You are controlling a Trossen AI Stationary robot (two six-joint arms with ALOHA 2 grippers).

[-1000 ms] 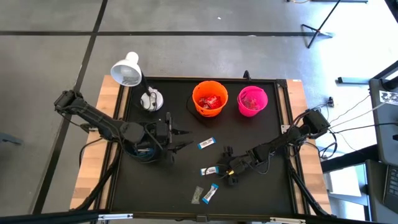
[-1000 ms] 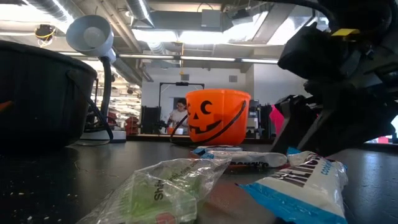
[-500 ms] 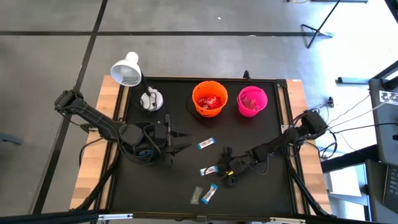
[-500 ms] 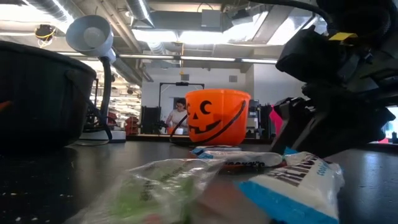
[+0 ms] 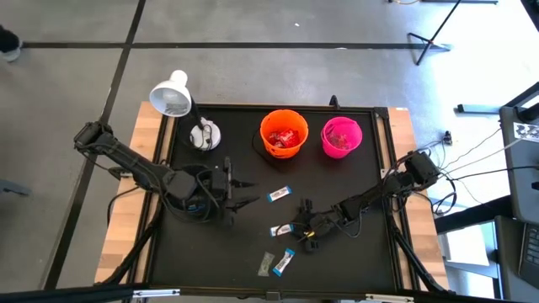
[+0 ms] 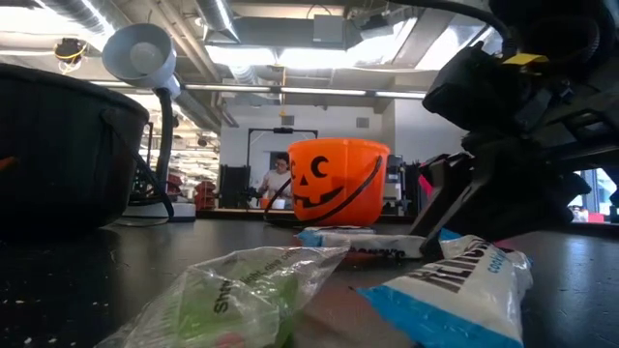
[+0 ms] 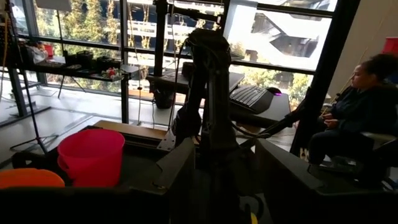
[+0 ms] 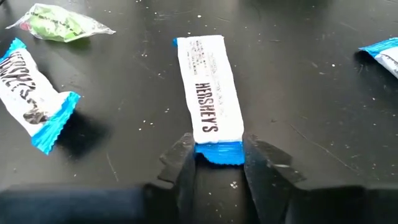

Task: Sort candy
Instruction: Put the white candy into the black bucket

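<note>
Underneath me the black table (image 5: 354,252) carries an orange bucket (image 5: 283,133), a pink bucket (image 5: 342,137) and a white lamp (image 5: 173,95), with grey floor beyond. My right gripper (image 8: 219,163) sits low at mid-table, fingers (image 8: 184,163) narrowed against the blue end of a blue-and-white candy bar (image 8: 210,102) lying flat. My left gripper (image 5: 244,192) waits partly open, empty, by the black bucket (image 5: 192,198).

We saw a matt black table top (image 8: 323,124), finely speckled, with bare wood (image 5: 154,135) along its edges. The blue-and-white candy bar (image 8: 210,102) wore a smooth, faintly glossy wrapper, a greenish sweet (image 6: 242,295) lay in crinkled clear film, and the orange bucket (image 6: 338,181) looked like shiny moulded plastic.
</note>
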